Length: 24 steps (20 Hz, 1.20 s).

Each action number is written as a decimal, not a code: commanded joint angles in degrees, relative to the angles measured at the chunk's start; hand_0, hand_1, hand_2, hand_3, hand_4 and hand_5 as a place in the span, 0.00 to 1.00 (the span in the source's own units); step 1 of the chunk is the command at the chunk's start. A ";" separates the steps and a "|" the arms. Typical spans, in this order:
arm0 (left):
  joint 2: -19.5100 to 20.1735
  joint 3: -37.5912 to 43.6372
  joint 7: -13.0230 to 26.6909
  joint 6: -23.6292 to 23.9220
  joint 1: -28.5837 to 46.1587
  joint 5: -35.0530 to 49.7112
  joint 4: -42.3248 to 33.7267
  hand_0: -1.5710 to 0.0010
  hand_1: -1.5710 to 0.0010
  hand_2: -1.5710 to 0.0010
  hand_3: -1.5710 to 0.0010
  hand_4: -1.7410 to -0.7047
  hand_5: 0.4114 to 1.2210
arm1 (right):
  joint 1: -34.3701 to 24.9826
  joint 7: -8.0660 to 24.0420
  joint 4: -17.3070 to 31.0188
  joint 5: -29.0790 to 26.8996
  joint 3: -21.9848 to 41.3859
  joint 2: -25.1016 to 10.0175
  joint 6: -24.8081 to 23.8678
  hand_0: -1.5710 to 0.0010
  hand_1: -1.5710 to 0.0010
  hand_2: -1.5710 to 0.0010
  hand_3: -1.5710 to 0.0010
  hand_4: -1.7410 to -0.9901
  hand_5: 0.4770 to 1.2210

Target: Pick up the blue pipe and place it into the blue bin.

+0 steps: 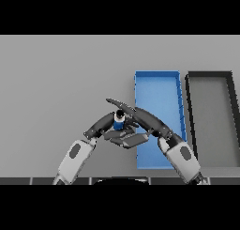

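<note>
Right hand (140,126) still open, left hand (101,126) clasps the short upright blue pipe (119,122), dark-topped.

Blue pipe (119,122): small, short, stands upright, dark round top end, blue side below. Sits just left of blue bin, hands partly cover it. Blue bin (157,90): long open box, low walls, on grey table, right of middle.

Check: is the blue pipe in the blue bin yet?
Out: the blue pipe sits between both hands, left of the blue bin.
</note>
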 commanded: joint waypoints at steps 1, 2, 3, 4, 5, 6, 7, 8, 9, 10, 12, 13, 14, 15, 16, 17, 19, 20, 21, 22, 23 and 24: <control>-0.14 -0.06 -0.67 0.22 0.46 -0.85 0.27 0.00 0.00 0.00 0.00 0.26 1.00 | -1.09 0.55 0.80 -0.27 0.02 0.19 0.31 0.99 0.98 0.95 1.00 0.73 0.07; -0.59 -0.06 -0.10 0.54 0.14 -1.46 -0.08 0.00 0.00 0.00 0.00 0.26 1.00 | -1.40 0.39 1.40 -0.35 0.30 0.38 0.67 0.98 0.98 0.95 1.00 0.74 0.06; -0.61 -0.06 -0.21 0.45 0.29 -2.08 -0.22 0.00 0.00 0.00 0.00 0.26 1.00 | -3.71 0.53 3.34 -0.73 -0.92 0.34 0.92 0.98 0.97 0.94 1.00 0.74 0.05; -0.25 -0.08 -1.07 -0.04 1.24 -2.36 -0.69 0.00 0.00 0.00 0.00 0.26 1.00 | -4.87 1.02 5.02 -0.94 -0.88 0.72 1.53 0.98 0.96 0.93 0.99 0.73 0.04; -0.24 0.62 0.00 0.04 0.88 -2.45 -0.62 0.00 0.00 0.00 0.00 0.27 1.00 | -5.76 1.40 5.91 -1.18 -0.75 0.84 2.26 0.96 0.93 0.89 0.97 0.72 0.03; -0.68 0.57 0.78 -0.10 0.74 -2.89 -0.34 0.00 0.00 0.00 0.00 0.27 1.00 | -6.69 1.28 6.94 -0.96 -0.73 1.10 2.64 0.89 0.86 0.83 0.92 0.68 0.01; -0.68 1.07 0.25 -0.56 0.87 -2.34 -0.57 0.00 0.00 0.00 0.00 0.22 1.00 | -7.98 1.07 7.83 -1.19 -0.47 1.87 2.98 0.79 0.77 0.76 0.85 0.62 0.01; -1.08 0.92 2.65 -0.56 0.79 -2.39 -0.66 0.00 0.00 0.00 0.00 0.17 1.00 | -8.06 0.65 8.16 -1.54 -0.55 1.82 3.51 0.68 0.66 0.66 0.74 0.55 0.02; -0.73 0.86 3.57 -0.78 0.91 -2.92 -1.10 0.00 0.00 0.00 0.00 0.14 1.00 | -8.47 0.27 8.89 -1.80 -0.78 1.97 3.88 0.55 0.55 0.53 0.62 0.45 0.03; -0.66 0.75 3.81 -0.43 1.29 -3.75 -1.22 0.00 0.00 0.00 0.00 0.11 1.00 | -7.63 -0.15 8.02 -1.57 -0.01 2.37 3.68 0.44 0.44 0.42 0.51 0.37 0.05; -1.54 0.85 3.28 -0.59 1.74 -3.52 -1.37 0.00 0.00 0.00 0.04 0.08 1.00 | -8.37 0.42 9.04 -1.84 0.83 4.36 2.70 0.28 0.28 0.27 0.39 0.25 0.16; -1.71 1.83 2.22 -1.32 1.65 -2.12 -0.97 0.00 0.00 0.00 0.03 0.06 1.00 | -8.55 0.61 9.15 -2.52 0.50 4.82 2.20 0.23 0.23 0.22 0.35 0.21 0.23; -2.22 2.21 1.36 -1.93 1.77 -1.15 -0.70 0.00 0.00 0.00 0.02 0.05 1.00 | -7.77 0.00 9.35 -2.70 1.11 5.35 1.87 0.18 0.18 0.17 0.30 0.18 0.39; -2.30 2.85 1.09 -2.35 1.37 -0.80 -0.34 0.00 0.00 0.00 0.04 0.04 1.00 | -7.44 -0.77 9.36 -3.13 1.17 4.82 1.98 0.14 0.14 0.14 0.24 0.15 0.51; -2.49 2.73 0.91 -2.51 1.83 -0.95 -0.75 0.00 0.00 0.00 0.05 0.03 1.00 | -7.22 -1.45 9.21 -2.47 2.04 4.78 1.50 0.12 0.12 0.11 0.20 0.12 0.61; -2.98 2.78 0.87 -2.86 1.59 -1.03 -0.42 0.00 0.00 0.00 0.07 0.03 1.00 | -7.09 -1.60 8.70 -2.55 2.05 4.00 1.43 0.09 0.09 0.09 0.17 0.10 0.69; -3.19 2.94 1.36 -2.81 1.64 -1.15 -1.35 0.00 0.00 0.00 0.09 0.02 1.00 | -7.77 -3.91 8.82 -1.88 2.97 3.78 0.69 0.06 0.06 0.06 0.11 0.06 0.80; -3.20 2.92 1.44 -2.90 1.88 -1.72 -1.33 0.00 0.00 0.00 0.09 0.02 1.00 | -7.03 -4.92 8.66 -2.14 3.32 3.29 0.67 0.05 0.05 0.05 0.09 0.05 0.84; -3.25 2.95 1.20 -3.09 1.90 -2.04 -1.19 0.00 0.00 0.00 0.09 0.01 1.00 | -7.18 -5.29 8.87 -2.17 3.39 3.18 0.54 0.04 0.04 0.04 0.07 0.04 0.87; -3.36 3.09 1.40 -2.95 1.32 -2.23 -1.19 0.00 0.00 0.00 0.09 0.01 1.00 | -7.16 -5.36 8.84 -2.85 3.24 3.52 -0.08 0.03 0.03 0.03 0.06 0.03 0.90; -3.44 3.01 1.52 -2.50 1.59 -2.56 -1.29 0.00 0.00 0.00 0.09 0.01 1.00 | -6.99 -5.80 9.09 -2.39 3.46 3.87 -0.68 0.02 0.02 0.02 0.04 0.03 0.92; -3.27 3.20 0.46 -2.48 1.40 -2.66 -0.87 0.00 0.00 0.00 0.09 0.01 1.00 | -6.88 -4.77 8.64 -2.07 3.45 4.11 -1.27 0.02 0.02 0.02 0.04 0.02 0.93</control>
